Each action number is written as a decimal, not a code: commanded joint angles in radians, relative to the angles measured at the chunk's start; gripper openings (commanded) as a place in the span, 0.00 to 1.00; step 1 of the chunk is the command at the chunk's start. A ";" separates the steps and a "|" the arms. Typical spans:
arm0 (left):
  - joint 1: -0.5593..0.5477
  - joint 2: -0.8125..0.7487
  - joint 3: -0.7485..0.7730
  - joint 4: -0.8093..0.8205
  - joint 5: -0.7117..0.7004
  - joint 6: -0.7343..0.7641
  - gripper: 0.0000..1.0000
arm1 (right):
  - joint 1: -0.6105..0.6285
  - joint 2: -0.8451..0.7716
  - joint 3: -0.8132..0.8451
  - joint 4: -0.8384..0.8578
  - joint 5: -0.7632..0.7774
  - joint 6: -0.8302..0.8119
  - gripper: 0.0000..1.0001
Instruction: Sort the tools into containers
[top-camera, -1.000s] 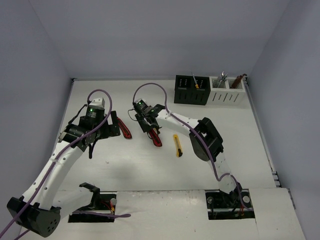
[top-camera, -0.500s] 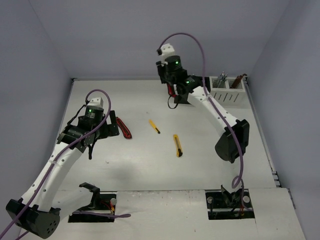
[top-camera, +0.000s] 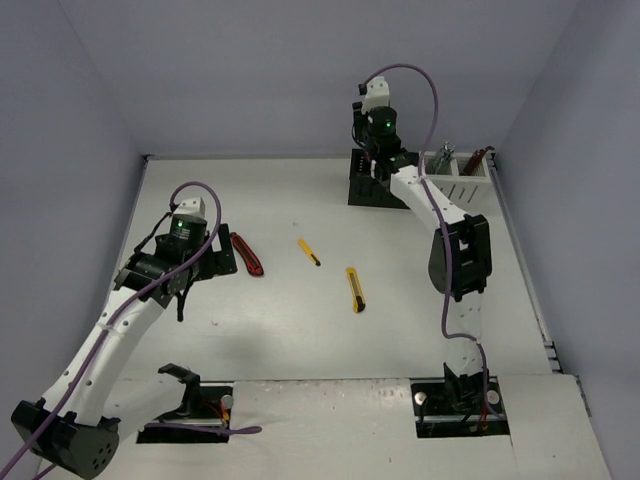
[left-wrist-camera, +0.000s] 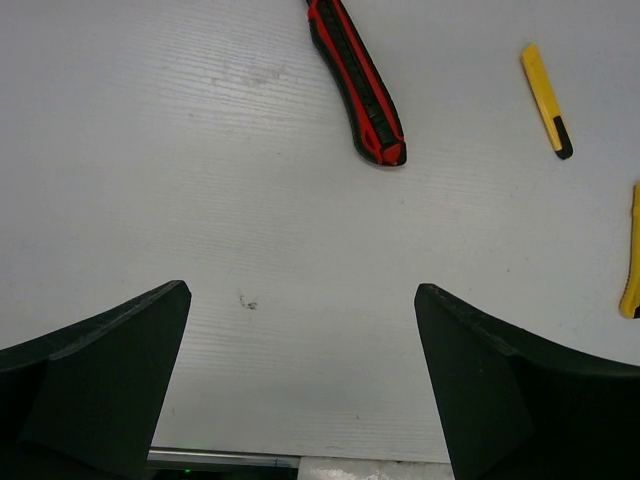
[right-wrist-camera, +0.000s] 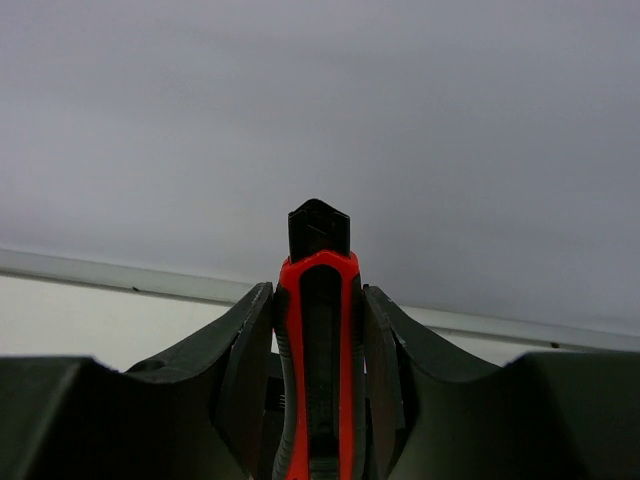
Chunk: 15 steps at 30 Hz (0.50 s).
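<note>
Top external view: the right arm reaches up over the black container (top-camera: 362, 192), which stands at the far edge of the surface (top-camera: 300, 340) with the white container (top-camera: 455, 191) touching it on the side nearer the far right corner. Silver wrenches (top-camera: 444, 157) and a brown-handled tool (top-camera: 478, 158) stick up out of the white one. In the right wrist view the right pincer (right-wrist-camera: 318, 300) is pinching the held red-black knife (right-wrist-camera: 320, 360) between both fingers, the knife's dark tip poking out past them toward the back wall.

The left pincer (left-wrist-camera: 300, 292) hangs spread wide over bare surface toward the left edge, holding nothing. Just beyond its fingers, the loose red-black knife (left-wrist-camera: 358, 85) lies flat, apart from them. Toward the middle of the surface lie a small yellow knife (top-camera: 309, 252) and, closer to the near edge, a larger yellow knife (top-camera: 355, 290), the two near each other but not touching.
</note>
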 joint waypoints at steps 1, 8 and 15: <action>0.005 -0.010 0.012 0.020 -0.039 -0.002 0.94 | -0.015 0.047 0.061 0.204 0.003 0.005 0.00; 0.006 -0.005 0.013 0.022 -0.048 -0.006 0.94 | -0.024 0.093 0.016 0.318 0.024 0.012 0.00; 0.005 0.000 0.001 0.022 -0.055 -0.002 0.94 | -0.029 0.082 -0.097 0.454 0.028 0.029 0.00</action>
